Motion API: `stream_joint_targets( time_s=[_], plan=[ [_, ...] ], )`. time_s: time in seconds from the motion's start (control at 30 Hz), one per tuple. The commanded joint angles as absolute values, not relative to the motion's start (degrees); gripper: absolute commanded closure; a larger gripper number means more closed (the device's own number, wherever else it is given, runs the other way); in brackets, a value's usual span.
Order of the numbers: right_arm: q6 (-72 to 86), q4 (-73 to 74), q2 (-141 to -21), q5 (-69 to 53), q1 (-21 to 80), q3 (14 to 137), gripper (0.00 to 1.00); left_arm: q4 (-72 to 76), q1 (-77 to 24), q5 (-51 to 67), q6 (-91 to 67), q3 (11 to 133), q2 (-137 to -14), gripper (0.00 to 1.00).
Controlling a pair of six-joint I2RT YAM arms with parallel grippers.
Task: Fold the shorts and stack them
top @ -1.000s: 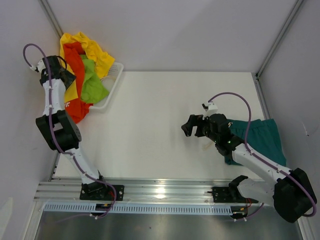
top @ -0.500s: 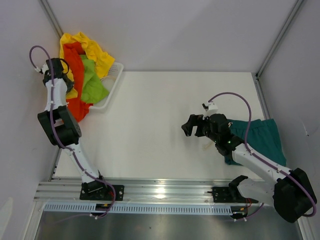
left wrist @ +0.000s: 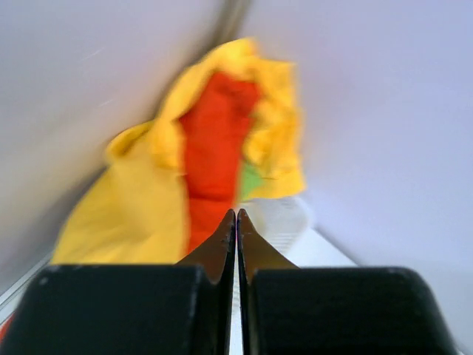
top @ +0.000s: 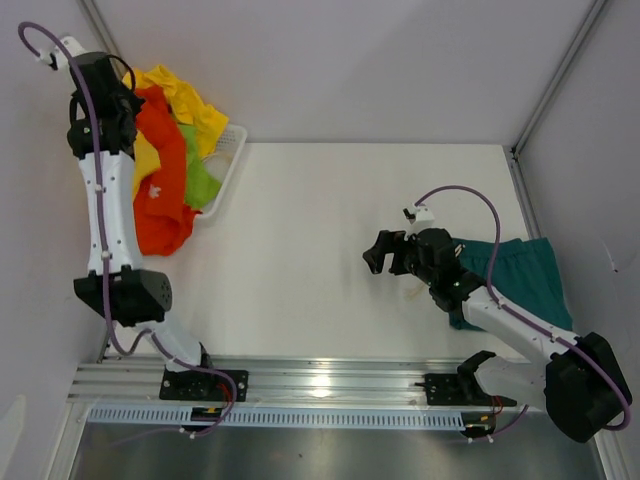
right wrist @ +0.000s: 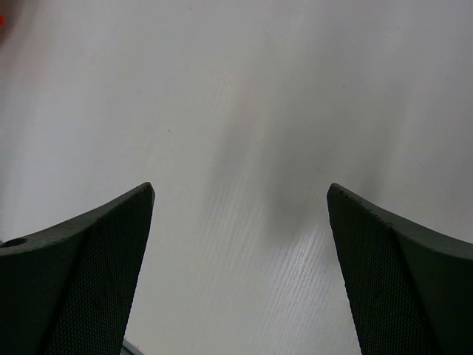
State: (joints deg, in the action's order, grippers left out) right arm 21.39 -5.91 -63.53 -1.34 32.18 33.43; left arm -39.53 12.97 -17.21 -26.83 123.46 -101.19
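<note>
Up and back went my left arm: a second ago it was bent low beside the pile, now it is stretched tall toward eleven o'clock, and the orange-red shorts (top: 162,215) have been drawn out wider, covering part of the lime green shorts (top: 200,182). On the wrist view the left gripper (left wrist: 235,216) has its jaws pressed together, with blurred red cloth running right up to the tips; I read that as cloth lying behind the jaws, so the left gripper looks empty and the shorts are still in the pile. The lower end still drapes over the rim of the white basket (top: 232,150) at ten o'clock, with the yellow shorts (top: 205,115) heaped behind it. My right arm has not shifted; the right gripper (right wrist: 241,194) stands spread wide over bare table (top: 320,200), holding nothing, its jaws pointing toward nine o'clock. The dark teal shorts (top: 530,275) lie at four o'clock under that arm, close to the right-hand table edge.

Room is tight where I am: the left wrist sits hard up in the corner of the enclosure, close to both walls. The middle of the table is the place to lay the cloth out, but I would judge the next move to be further up, away from the pile, with the left gripper opening
</note>
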Motion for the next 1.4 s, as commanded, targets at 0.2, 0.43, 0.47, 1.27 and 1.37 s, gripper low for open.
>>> stream_joint_targets(
  time_s=[0.2, 0.43, 0.47, 1.27, 1.37],
  plan=[
    [21.4, -9.1, -64.1, 0.0, 32.5, 32.6, 0.0, -32.4, 3.8, -24.2, -17.6, 134.7, -87.3, 1.0],
    [21.4, -8.6, -66.7, -2.4, 32.5, 34.9, 0.01, -33.3, 3.3, -22.9, -19.2, 125.1, -79.9, 0.96],
    [21.4, -8.4, -66.8, -2.4, 32.5, 35.2, 0.0, -33.1, 3.3, -22.9, -19.0, 122.6, -79.2, 0.96],
    [21.5, -8.9, -68.9, -4.0, 32.5, 35.2, 0.0, -43.0, 1.2, -25.5, -14.8, 115.5, -113.7, 0.25],
    [21.6, -9.1, -68.9, -3.9, 32.5, 35.0, 0.01, -45.6, 1.8, -26.8, -14.4, 120.0, -118.6, 0.22]
  ],
)
